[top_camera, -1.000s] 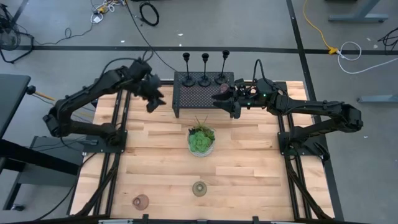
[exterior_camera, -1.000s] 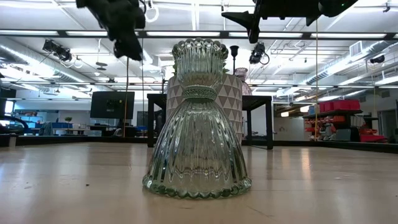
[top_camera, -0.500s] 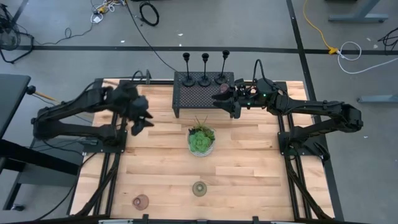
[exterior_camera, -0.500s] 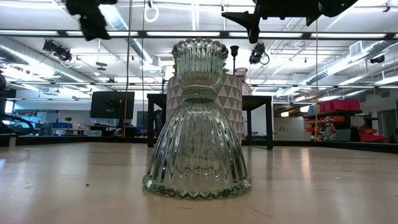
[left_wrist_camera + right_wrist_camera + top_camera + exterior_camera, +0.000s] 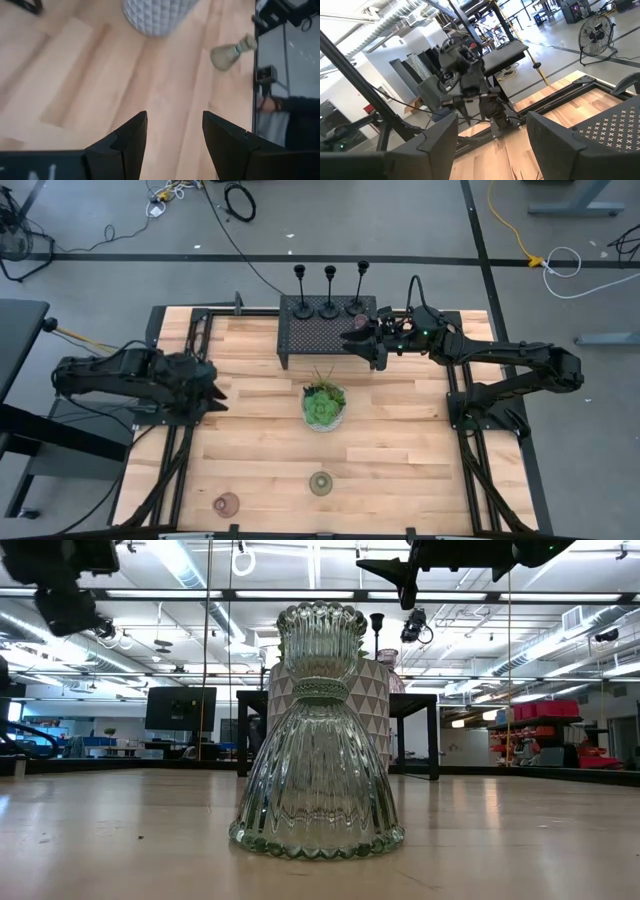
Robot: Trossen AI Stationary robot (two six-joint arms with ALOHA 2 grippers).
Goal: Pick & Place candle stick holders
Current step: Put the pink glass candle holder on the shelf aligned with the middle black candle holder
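Observation:
Three slim black candle stick holders [image 5: 329, 290] stand by their round bases along the far edge of the black mesh rack [image 5: 320, 335]. A greenish glass cup [image 5: 320, 482] [image 5: 318, 730] [image 5: 231, 50] and a pink one [image 5: 226, 504] stand on the wood near the front edge. My left gripper [image 5: 212, 392] [image 5: 172, 132] hangs open over the table's left side, slanting down, nothing between its fingers. My right gripper [image 5: 352, 338] [image 5: 492, 137] is open and level above the rack's right end, touching nothing.
A green plant in a white patterned bowl [image 5: 323, 406] [image 5: 155, 15] stands mid-table, just in front of the rack. Black rails [image 5: 190, 430] run along both table sides. Bare wood [image 5: 400, 440] lies between the plant and the glass cups.
My left gripper has swung from beside the rack's left end toward the table's left edge and nearer the front, sinking and rolling as it went, still open. My right gripper has kept still.

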